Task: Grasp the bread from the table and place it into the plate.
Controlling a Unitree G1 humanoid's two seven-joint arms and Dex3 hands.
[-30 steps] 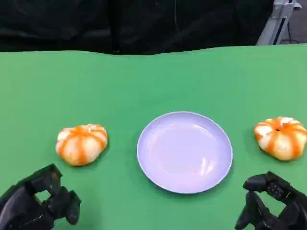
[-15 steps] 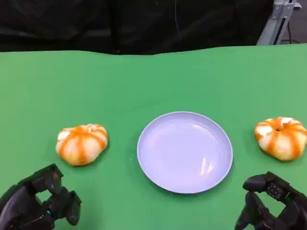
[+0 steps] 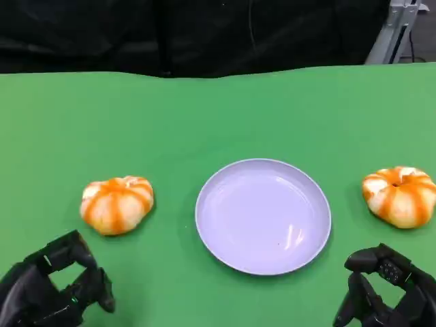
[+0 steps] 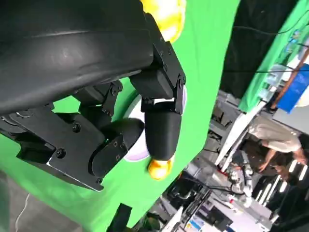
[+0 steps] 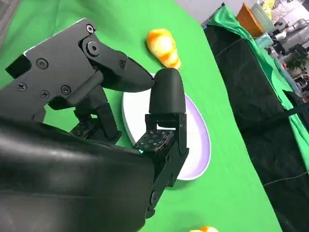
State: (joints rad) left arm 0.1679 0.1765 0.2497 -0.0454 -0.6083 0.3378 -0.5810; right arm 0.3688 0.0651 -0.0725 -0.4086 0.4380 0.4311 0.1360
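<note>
Now my left robot hand (image 3: 54, 289) is only starting to open, empty; I should reach forward to the striped bread bun (image 3: 116, 204) just ahead, enclosing it evenly.

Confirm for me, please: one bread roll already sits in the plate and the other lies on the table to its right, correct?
Not quite. The head view shows nothing in the plate; one bread roll lies on the table to its left, the other to its right.
</note>
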